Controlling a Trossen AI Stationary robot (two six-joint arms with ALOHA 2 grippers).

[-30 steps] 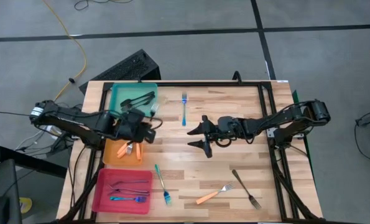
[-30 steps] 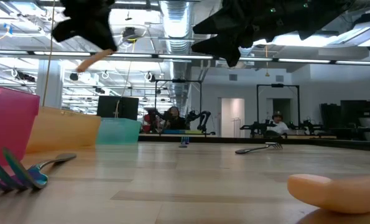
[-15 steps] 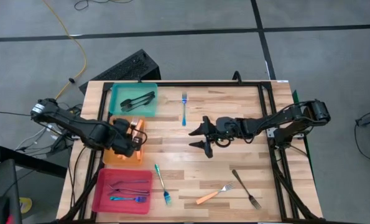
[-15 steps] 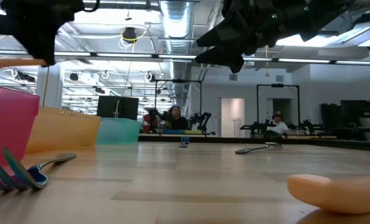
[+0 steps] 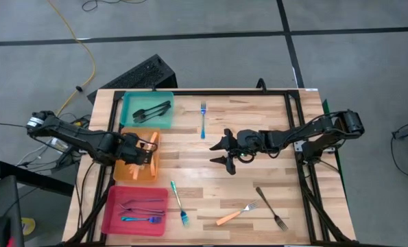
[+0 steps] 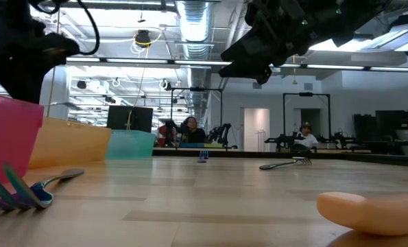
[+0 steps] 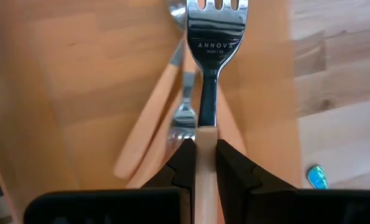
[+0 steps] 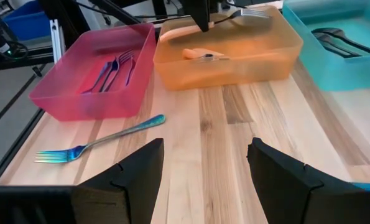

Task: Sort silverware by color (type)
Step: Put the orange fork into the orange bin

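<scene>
My left gripper hangs over the orange tray, shut on an orange-handled fork whose tines point toward the table's far edge. Other orange-handled forks lie on that tray's floor. My right gripper stands open above the middle of the table, holding nothing. On the wood lie a blue fork, a teal fork, an orange-handled fork and a dark fork. The teal tray holds dark forks, the pink tray bluish ones. My left gripper pinches the fork's orange handle between its two fingers, just behind the metal neck. The fingers come from above, pointing steeply down. The fork sticks out ahead of them, head toward the far edge, above the forks in the tray.
The three trays stand in a column along the table's left side. A black frame runs round the table's edge. Bare wood shows between the trays and my right gripper and along the far right.
My left gripper has carried the orange-handled fork toward the table's left edge and down, from beside the orange tray's right rim to over its inside. Its wrist has rolled and tipped steeper. It has stayed shut on the fork.
</scene>
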